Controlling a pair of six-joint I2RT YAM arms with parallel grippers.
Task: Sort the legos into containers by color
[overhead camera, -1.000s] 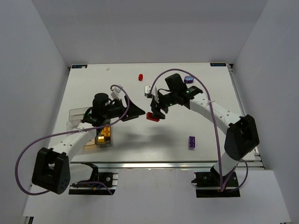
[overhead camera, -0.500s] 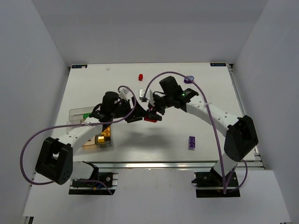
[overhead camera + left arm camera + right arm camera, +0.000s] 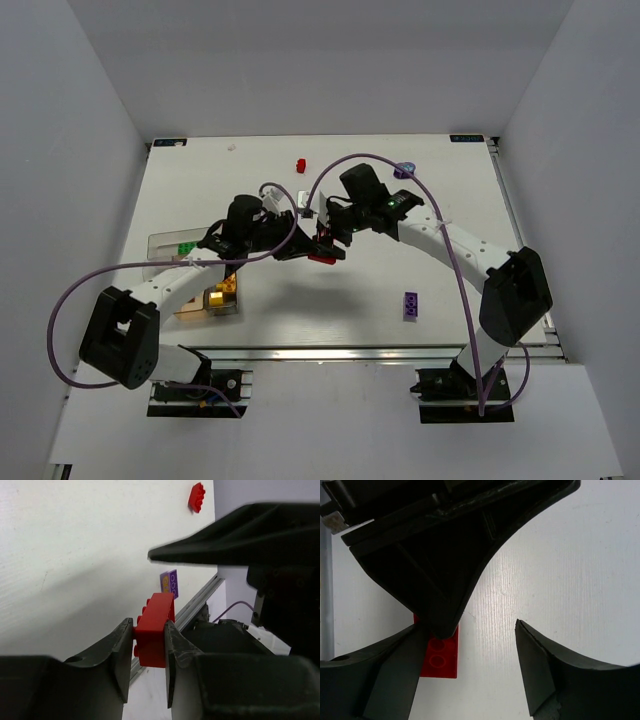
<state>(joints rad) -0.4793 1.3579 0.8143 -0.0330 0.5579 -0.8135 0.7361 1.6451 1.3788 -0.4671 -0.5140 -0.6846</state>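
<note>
1. The white tabletop (image 3: 350,300) is seen from above, with loose pieces scattered over it and a row of bins at its left side.
2. Two white-and-black arms are bent inward from the near edge, so that the left hand (image 3: 148,645) and the right hand (image 3: 470,627) are set just beside each other over the middle of the tabletop.
3. The joined clear and tan-tinted plastic bins (image 3: 165,245) are placed beside the left arm. A green brick (image 3: 186,247) is seen in the far clear one and yellow bricks (image 3: 225,285) in a nearer one. A bin for red cannot be made out.
4. The left hand is clamped on a red rectangular plastic brick (image 3: 156,617), with one finger pressed against each long side. The brick is lifted off the tabletop.
5. The right hand's fingers are spread well apart and nothing is gripped by them. The tip of the left hand is nosed in between them, and the red brick is seen just below it.
6. A flat purple brick (image 3: 410,305) is left near the right arm, well apart from the bins. A small red piece (image 3: 301,165) and a rounded purple piece (image 3: 404,170) are left toward the far edge.
7. The step in hand is judged to be the handover of the red brick from the right hand to the left for sorting. For the next move, clearance from the right hand is called for. The brick then needs to be carried leftward over the bins and released into whichever compartment is meant for red.
</note>
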